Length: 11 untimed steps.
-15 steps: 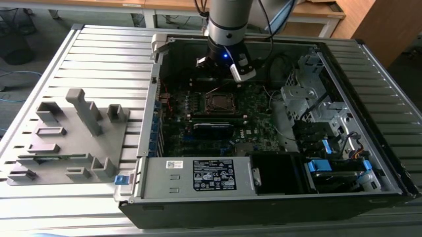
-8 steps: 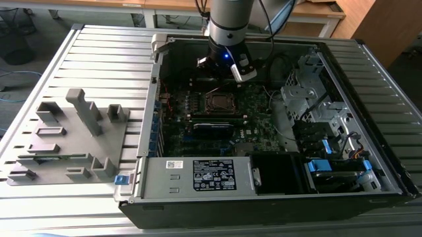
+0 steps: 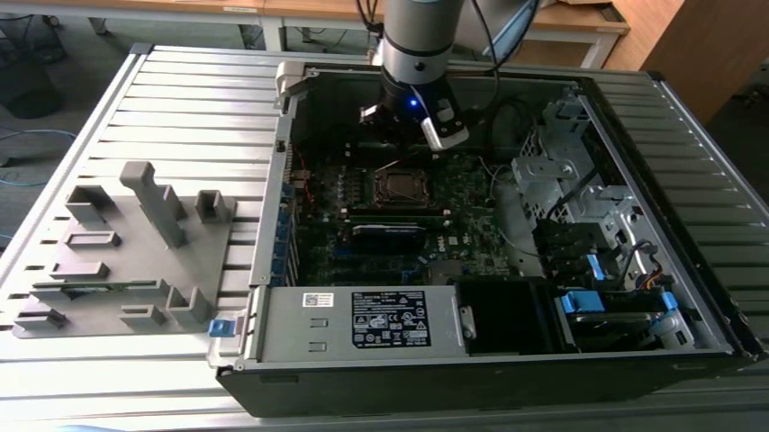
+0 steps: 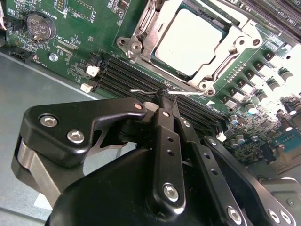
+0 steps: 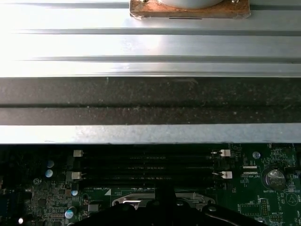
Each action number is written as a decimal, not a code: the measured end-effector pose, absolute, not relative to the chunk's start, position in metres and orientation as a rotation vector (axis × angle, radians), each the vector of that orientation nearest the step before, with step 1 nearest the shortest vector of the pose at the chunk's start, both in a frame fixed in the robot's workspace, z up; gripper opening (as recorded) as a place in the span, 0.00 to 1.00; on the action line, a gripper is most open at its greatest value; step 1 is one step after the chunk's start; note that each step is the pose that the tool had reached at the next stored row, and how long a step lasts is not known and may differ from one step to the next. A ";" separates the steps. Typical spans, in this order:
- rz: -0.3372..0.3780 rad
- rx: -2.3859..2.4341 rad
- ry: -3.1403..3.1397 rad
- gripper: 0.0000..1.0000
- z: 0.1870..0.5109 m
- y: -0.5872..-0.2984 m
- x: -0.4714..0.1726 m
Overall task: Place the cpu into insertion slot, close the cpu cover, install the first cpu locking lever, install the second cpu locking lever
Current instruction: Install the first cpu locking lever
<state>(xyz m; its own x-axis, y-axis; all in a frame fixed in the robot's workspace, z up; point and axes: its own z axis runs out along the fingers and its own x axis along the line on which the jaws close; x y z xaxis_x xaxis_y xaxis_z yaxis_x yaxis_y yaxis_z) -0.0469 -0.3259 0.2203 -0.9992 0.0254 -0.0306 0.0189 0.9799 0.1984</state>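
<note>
Lever step, I reckon: cpu seated, cpu cover down, gripper clamped onto thin locking lever; calls for steady grip.

One arm carries one gripper. One open computer case holds one green circuit board with one cpu, one cpu cover, two wire locking levers, one coin battery, several long black memory slots and several white clips. One grey fixture sits on the tabletop.
</note>
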 end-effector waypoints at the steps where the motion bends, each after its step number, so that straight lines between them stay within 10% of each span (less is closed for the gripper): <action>1: 0.310 0.035 3.093 0.11 0.220 -0.326 -0.047; 11: 0.310 0.035 3.093 0.11 0.220 -0.326 -0.042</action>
